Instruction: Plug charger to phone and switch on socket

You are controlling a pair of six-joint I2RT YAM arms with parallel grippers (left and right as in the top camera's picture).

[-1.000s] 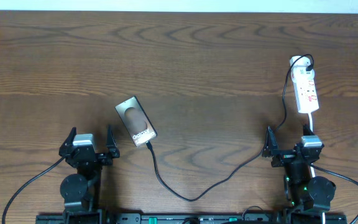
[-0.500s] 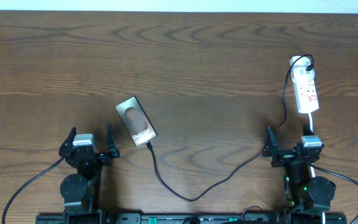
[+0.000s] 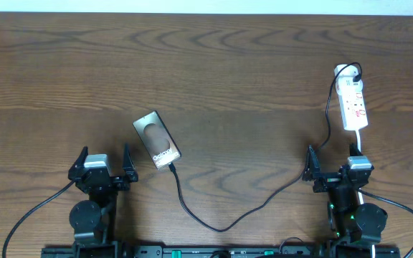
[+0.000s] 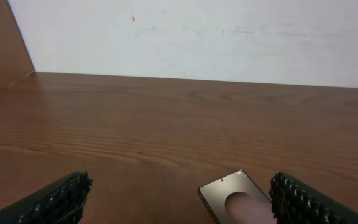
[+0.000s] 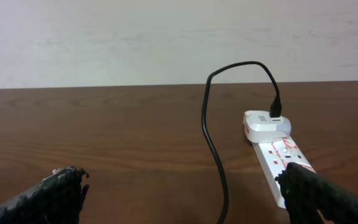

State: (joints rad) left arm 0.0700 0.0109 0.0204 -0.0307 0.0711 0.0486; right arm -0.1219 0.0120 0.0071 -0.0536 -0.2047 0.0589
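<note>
While both arms sit with nothing held, the left gripper (image 3: 105,159) spread wide just left of the phone (image 3: 156,140) and the right gripper (image 3: 330,166) likewise spread well to the phone's right, the phone lies flat on the wooden table (image 3: 249,64). It is rigid and glossy, probably slippery, and best steadied by its long edges. The charger (image 3: 224,229), thin, limp and light, trails from the phone's near end. Its tip seems seated there, though the overhead view is too coarse to be sure; the stiff plug is the place to pinch. Far right of the phone, the socket (image 3: 354,106) holds a white adapter (image 5: 265,122) at its far end.
</note>
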